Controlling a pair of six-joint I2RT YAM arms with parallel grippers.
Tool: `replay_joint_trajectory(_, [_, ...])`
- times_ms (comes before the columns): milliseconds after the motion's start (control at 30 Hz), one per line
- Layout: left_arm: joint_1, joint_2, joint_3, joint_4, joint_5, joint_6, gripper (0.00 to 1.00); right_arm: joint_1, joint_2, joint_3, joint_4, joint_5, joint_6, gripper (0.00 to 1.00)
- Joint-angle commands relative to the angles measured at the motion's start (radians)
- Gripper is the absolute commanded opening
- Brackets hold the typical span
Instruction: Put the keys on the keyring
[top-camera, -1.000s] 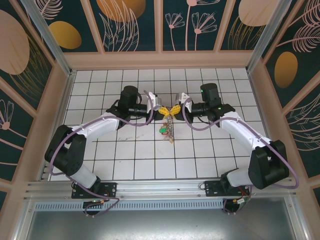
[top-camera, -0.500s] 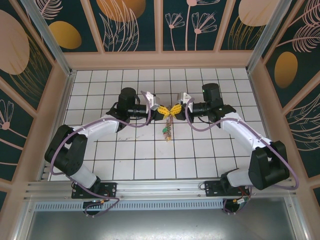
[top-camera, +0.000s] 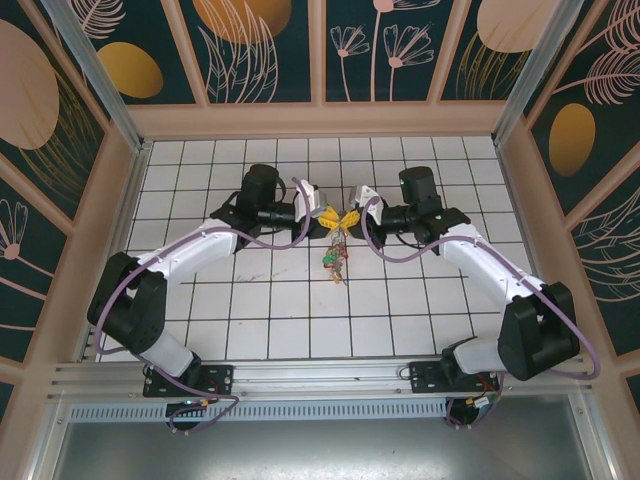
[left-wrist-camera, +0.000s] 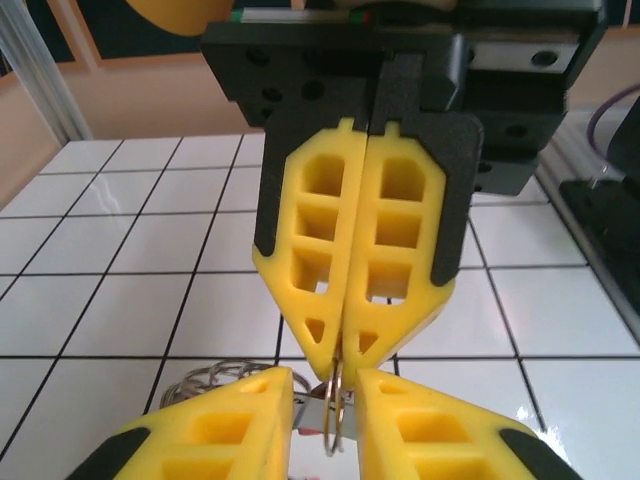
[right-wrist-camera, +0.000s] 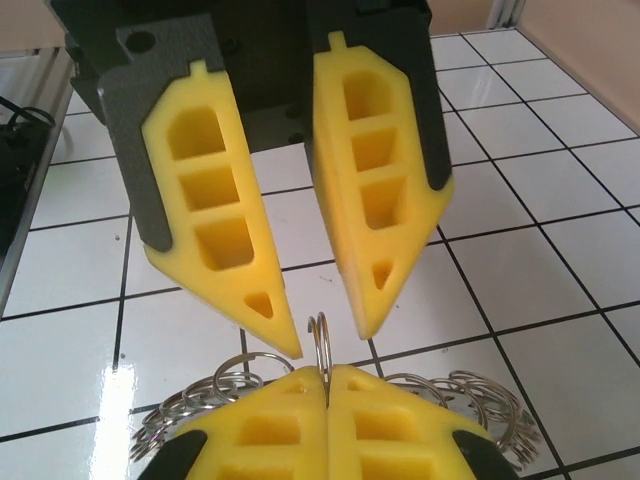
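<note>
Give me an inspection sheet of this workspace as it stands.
Surface: white tiled table, glossy.
Job's things: keys with red and green heads bunched just on the near side of the grippers; keyring of linked loops beneath the right gripper.
Clutter: nothing seen.
Grippers: right gripper shut on a thin metal ring; left gripper open around that ring.
Cables: purple cables looped along both arms.
Surroundings: leaf-painted walls, wooden frame.

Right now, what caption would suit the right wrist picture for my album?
Right gripper pinches a thin metal ring upright, with the left gripper open on either side of it.
</note>
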Motion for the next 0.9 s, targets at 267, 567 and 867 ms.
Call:
replay_joint_trajectory(267, [-0.02, 0.02, 0.105, -0.272, -0.077, 0.159, 0.28, 0.043, -0.01, 0.089, -0.059, 0.063, -0.031, 0.0])
replay_joint_trajectory(567, [-0.024, 0.023, 0.118, -0.252, -0.079, 0.146, 0.11, 0.062, 0.009, 0.12, -0.104, 0.099, -0.045, 0.0])
replay_joint_trajectory(867, [-0.021, -0.021, 0.055, -0.132, -0.048, 0.085, 0.0, 0.042, 0.004, 0.056, -0.091, 0.103, -0.077, 0.07])
